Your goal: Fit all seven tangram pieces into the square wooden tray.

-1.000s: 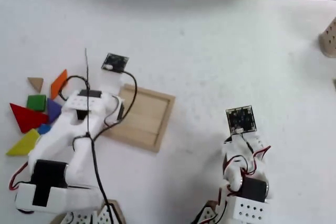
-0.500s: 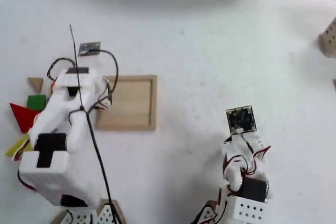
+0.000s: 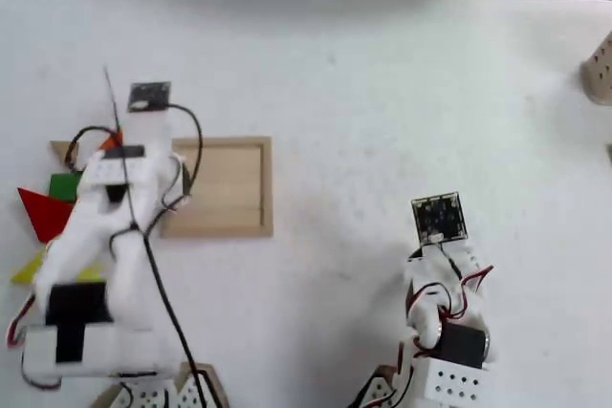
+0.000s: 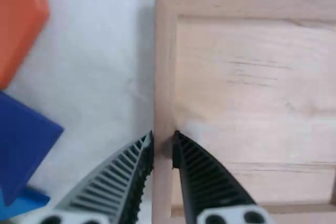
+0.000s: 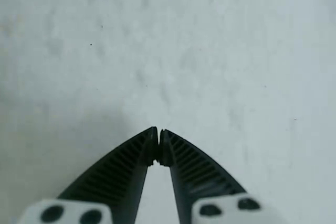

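Left gripper (image 4: 163, 144) pinches the rim of the square wooden tray (image 3: 239, 183); right gripper (image 5: 158, 148) is pressed together on nothing.

The tray lies flat on the white table (image 3: 382, 64), its side wall nipped between the left jaws. Just beside that wall lie a flat orange piece (image 4: 21, 19) and a blue angular piece (image 4: 21, 145); a red triangle (image 3: 43, 212) and green square (image 3: 65, 186) sit farther out. The right gripper hangs over bare table, well apart from the tray.
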{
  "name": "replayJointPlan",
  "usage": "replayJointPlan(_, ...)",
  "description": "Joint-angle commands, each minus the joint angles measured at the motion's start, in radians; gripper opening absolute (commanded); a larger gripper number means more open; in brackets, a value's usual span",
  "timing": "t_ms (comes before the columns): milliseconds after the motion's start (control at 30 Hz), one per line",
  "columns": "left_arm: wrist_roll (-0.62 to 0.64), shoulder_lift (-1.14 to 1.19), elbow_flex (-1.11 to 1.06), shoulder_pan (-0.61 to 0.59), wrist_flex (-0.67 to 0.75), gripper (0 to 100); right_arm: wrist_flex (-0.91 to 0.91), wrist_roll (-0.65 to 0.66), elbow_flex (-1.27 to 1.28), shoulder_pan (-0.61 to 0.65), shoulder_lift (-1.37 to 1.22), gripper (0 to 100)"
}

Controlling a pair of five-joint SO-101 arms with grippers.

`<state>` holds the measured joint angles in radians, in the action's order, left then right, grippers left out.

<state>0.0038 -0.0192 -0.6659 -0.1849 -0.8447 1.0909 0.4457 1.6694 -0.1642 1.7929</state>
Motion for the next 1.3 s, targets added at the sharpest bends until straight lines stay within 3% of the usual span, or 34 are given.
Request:
replayJointPlan(0,-0.006,-0.26,-0.12,-0.061,0.087,7,0.001,0.014,0.005,-0.008,0.007,2.1)
replayJointPlan(300,-0.005,-0.341,-0.147,-0.191,0.072,7,0.002,0.014,0.005,-0.01,0.007,1.9)
replayJointPlan(500,-0.012,-0.341,-0.176,-0.188,0.077,7,0.002,0.014,0.005,-0.01,0.007,1.9)
replayJointPlan(800,-0.014,-0.341,-0.285,0.027,0.083,7,0.002,0.014,0.005,-0.01,0.007,1.8)
replayJointPlan(967,-0.015,-0.341,-0.344,0.119,0.17,7,0.004,0.014,0.005,-0.01,0.007,1.8)
replayJointPlan(1100,-0.092,-0.349,-0.348,0.179,0.178,8,0.004,0.014,0.005,-0.01,0.007,1.8)
replayJointPlan(1267,-0.11,-0.351,-0.347,0.186,0.178,23,0.002,0.014,0.005,-0.01,0.007,1.8)
